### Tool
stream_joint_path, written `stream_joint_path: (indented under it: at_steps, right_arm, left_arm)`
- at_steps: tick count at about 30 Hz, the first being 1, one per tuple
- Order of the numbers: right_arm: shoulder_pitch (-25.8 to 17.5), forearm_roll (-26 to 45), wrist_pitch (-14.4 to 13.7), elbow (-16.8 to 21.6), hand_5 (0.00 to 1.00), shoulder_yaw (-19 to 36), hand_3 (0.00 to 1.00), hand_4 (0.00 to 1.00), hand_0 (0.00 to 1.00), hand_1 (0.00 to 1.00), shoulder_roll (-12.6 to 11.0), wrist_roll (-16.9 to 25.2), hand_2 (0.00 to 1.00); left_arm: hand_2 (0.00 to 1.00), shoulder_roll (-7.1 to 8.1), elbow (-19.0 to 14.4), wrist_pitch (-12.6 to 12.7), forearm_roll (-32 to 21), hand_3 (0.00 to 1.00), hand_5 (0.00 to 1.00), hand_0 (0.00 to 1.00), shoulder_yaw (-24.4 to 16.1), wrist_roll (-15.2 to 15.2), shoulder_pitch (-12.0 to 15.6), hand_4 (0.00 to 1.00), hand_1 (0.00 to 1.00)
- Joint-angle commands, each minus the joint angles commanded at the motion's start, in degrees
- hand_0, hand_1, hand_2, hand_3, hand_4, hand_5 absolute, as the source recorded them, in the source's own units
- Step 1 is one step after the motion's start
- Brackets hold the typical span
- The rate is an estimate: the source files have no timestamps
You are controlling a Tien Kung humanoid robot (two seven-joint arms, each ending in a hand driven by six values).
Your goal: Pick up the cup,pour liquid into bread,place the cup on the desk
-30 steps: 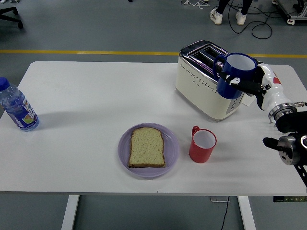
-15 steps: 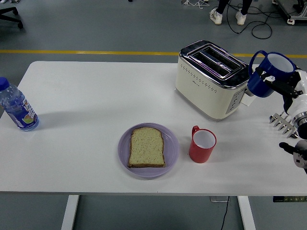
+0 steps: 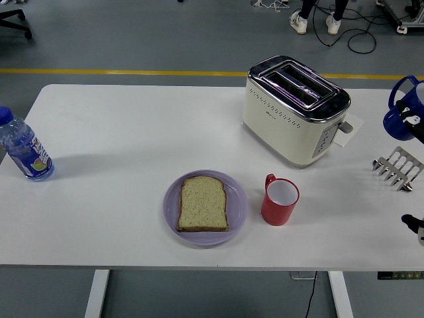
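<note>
The blue cup (image 3: 405, 106) is off the table (image 3: 132, 132), at its right edge, raised, clasped by the right hand (image 3: 417, 122), mostly cut off by the frame. A bread slice (image 3: 203, 203) lies on a purple plate (image 3: 238, 205) near the front edge, red mug (image 3: 279, 200) just beside. A toaster (image 3: 295, 109) stands toward the far right corner, a metal rack (image 3: 398, 167) at the right edge, a water bottle (image 3: 23, 147) at the left edge.

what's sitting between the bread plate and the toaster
Only bare table, in the head view. The red cup stands right of the plate, nearer than the toaster.
</note>
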Motion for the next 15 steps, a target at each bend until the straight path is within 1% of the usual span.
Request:
stream_joint_path:
  at_steps: [3, 4, 5, 6, 9, 11, 13, 14, 15]
  right_arm:
    - [-1.10, -0.18, 1.38, -1.71, 0.002, 0.65, 0.576, 0.476, 0.511, 0.460, 0.94, 1.95, 0.584]
    - [-1.89, -0.61, 2.87, -2.71, 0.002, 1.03, 0.576, 0.476, 0.511, 0.460, 1.54, 2.53, 0.584]
    - [-2.10, -0.72, 3.40, -3.00, 0.002, 1.14, 0.576, 0.476, 0.511, 0.460, 1.70, 2.69, 0.584]
    - [-2.51, -1.23, 4.25, -3.67, 0.002, 1.31, 0.576, 0.482, 0.489, 0.459, 2.05, 3.06, 0.580]
    - [-3.89, -2.68, 6.89, -6.01, 0.002, 1.72, 0.576, 0.482, 0.489, 0.459, 3.09, 4.69, 0.580]
    - [-4.62, -2.96, 7.73, -7.06, 0.002, 1.70, 0.576, 0.482, 0.489, 0.459, 3.54, 5.59, 0.580]
    - [-4.76, -3.01, 7.88, -7.25, 0.002, 1.69, 0.576, 0.479, 0.481, 0.455, 3.62, 5.76, 0.577]
    - [-5.33, -1.58, 8.30, -8.71, 0.002, 1.24, 0.576, 0.479, 0.481, 0.455, 4.19, 6.53, 0.577]
    - [-5.49, -0.97, 8.41, -9.35, 0.002, 1.11, 0.576, 0.479, 0.481, 0.455, 4.35, 6.75, 0.577]
  left_arm:
    - [0.652, 0.02, 0.00, 0.00, 0.05, 0.504, 0.855, 0.633, 0.08, 0.00, -0.07, 0.239, 0.642]
    - [0.652, 0.04, 0.00, -0.01, 0.08, 0.504, 0.855, 0.633, 0.11, 0.00, -0.11, 0.239, 0.642]
    - [0.652, 0.04, 0.00, -0.01, 0.09, 0.504, 0.855, 0.633, 0.12, 0.00, -0.12, 0.239, 0.642]
    - [0.652, 0.05, 0.01, -0.01, 0.10, 0.503, 0.855, 0.633, 0.13, 0.01, -0.14, 0.240, 0.642]
    - [0.652, 0.08, 0.01, -0.02, 0.17, 0.503, 0.855, 0.633, 0.07, 0.02, -0.22, 0.240, 0.642]
    - [0.652, 0.08, 0.01, -0.01, 0.23, 0.503, 0.855, 0.633, 0.02, 0.01, -0.26, 0.240, 0.642]
    - [0.652, 0.08, 0.01, -0.01, 0.24, 0.503, 0.854, 0.634, 0.01, 0.01, -0.27, 0.239, 0.641]
    - [0.652, 0.14, 0.02, -0.03, 0.28, 0.503, 0.854, 0.634, 0.04, 0.02, -0.33, 0.239, 0.641]
    - [0.652, 0.16, 0.02, -0.03, 0.28, 0.503, 0.854, 0.634, 0.04, 0.03, -0.35, 0.239, 0.641]
